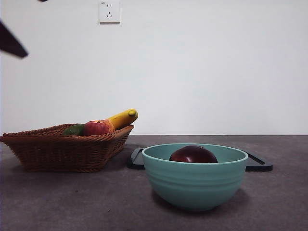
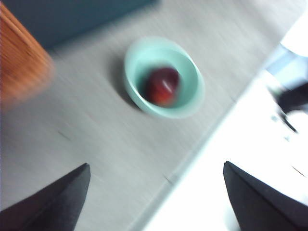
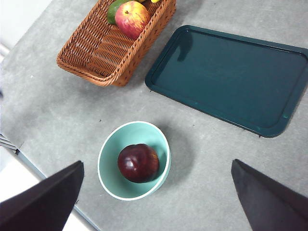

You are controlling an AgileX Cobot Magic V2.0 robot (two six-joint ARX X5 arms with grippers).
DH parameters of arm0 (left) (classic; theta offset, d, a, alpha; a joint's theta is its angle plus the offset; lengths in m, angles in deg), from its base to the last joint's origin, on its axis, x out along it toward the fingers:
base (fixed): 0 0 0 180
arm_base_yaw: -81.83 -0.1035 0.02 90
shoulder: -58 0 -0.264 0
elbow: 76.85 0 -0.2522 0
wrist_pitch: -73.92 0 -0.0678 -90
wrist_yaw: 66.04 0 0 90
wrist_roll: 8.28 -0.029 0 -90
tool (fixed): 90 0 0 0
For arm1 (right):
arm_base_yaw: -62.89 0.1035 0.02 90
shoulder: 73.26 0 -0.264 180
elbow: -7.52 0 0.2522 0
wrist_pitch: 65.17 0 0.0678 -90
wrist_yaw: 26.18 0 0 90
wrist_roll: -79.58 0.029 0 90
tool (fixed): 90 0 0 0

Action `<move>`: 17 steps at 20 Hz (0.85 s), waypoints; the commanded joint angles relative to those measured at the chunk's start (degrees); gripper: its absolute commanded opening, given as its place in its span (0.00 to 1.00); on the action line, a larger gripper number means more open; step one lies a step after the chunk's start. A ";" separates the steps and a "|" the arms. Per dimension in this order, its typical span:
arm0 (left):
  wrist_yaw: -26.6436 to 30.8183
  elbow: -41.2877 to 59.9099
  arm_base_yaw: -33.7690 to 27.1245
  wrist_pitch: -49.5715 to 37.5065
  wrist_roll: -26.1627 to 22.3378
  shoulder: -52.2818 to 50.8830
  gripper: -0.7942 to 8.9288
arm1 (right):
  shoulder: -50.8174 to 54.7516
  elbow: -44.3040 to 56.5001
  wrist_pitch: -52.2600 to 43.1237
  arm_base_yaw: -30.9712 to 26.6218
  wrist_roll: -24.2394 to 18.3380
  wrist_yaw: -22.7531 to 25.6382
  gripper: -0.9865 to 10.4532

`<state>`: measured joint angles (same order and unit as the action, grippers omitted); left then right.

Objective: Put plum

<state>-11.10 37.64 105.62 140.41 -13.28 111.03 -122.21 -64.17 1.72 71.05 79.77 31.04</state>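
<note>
The dark maroon plum lies inside a light green bowl at the table's front middle. It shows in the right wrist view in the bowl and, blurred, in the left wrist view in the bowl. My left gripper is open and empty, high above the table and apart from the bowl. My right gripper is open and empty, high above the bowl. A black arm tip shows at the top left of the front view.
A wicker basket at the left holds a red-yellow apple, a green fruit and a yellow banana. A dark green tray lies flat behind the bowl. The table's front edge runs close to the bowl.
</note>
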 commanded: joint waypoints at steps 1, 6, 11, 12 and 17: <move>-1.46 0.09 0.33 -0.09 0.09 0.02 0.53 | -0.44 -1.11 -0.42 0.20 -0.44 -0.02 0.52; -1.46 0.07 0.33 -0.44 0.07 0.02 0.53 | -0.44 -1.11 -0.31 0.35 -0.39 -0.04 0.52; -1.46 0.07 0.33 -0.48 0.07 0.02 0.53 | -0.44 -1.11 -0.11 0.35 -0.24 -0.04 0.52; -1.46 0.07 0.33 -0.50 0.07 0.02 0.53 | -0.44 -1.11 -0.11 0.35 -0.22 -0.04 0.52; -1.46 0.07 0.33 -1.22 0.09 0.02 0.53 | -0.94 -1.11 0.81 0.59 0.68 -0.22 0.52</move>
<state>-12.20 38.25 105.65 139.78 -13.28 110.81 -122.50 -64.17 2.61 71.38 79.94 31.02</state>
